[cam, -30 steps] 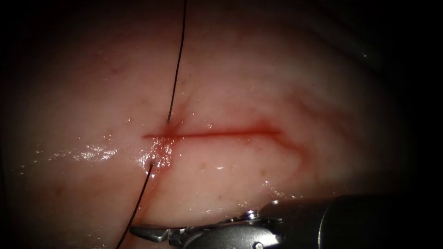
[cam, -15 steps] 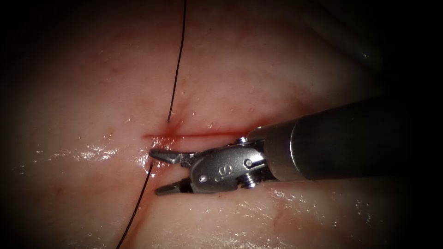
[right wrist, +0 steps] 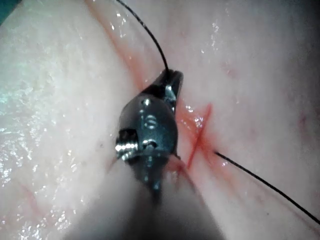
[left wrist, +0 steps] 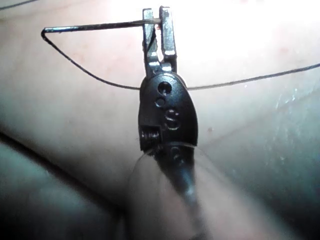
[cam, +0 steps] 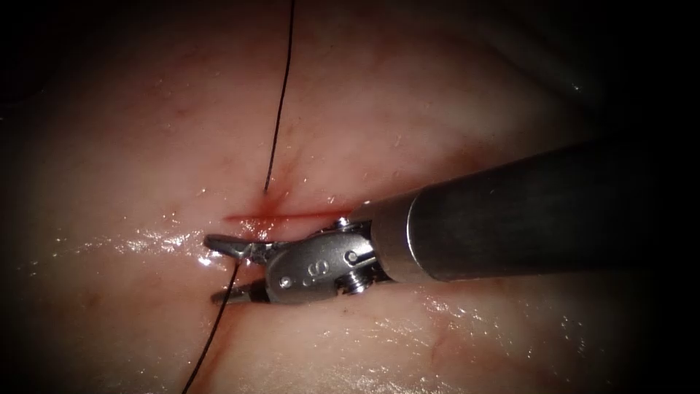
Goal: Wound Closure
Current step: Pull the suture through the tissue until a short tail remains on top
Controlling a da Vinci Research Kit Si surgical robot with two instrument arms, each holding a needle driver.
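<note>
**Right tool.** The right tool lies across the tissue at the left end of the cut. Its fingers stand moderately open. The thread passes between them where it leaves the tissue below the cut. They grip nothing.

**Left tool.** The left tool is closed on the needle, far from the end where the thread attaches. The needle is clear of the tissue.

**Step in hand (judged).** Positioning to take the thread at the stitch.

**Requirement.** A grasp calls for closing squarely on the strand alone, without pinching the tissue surface beneath.
</note>
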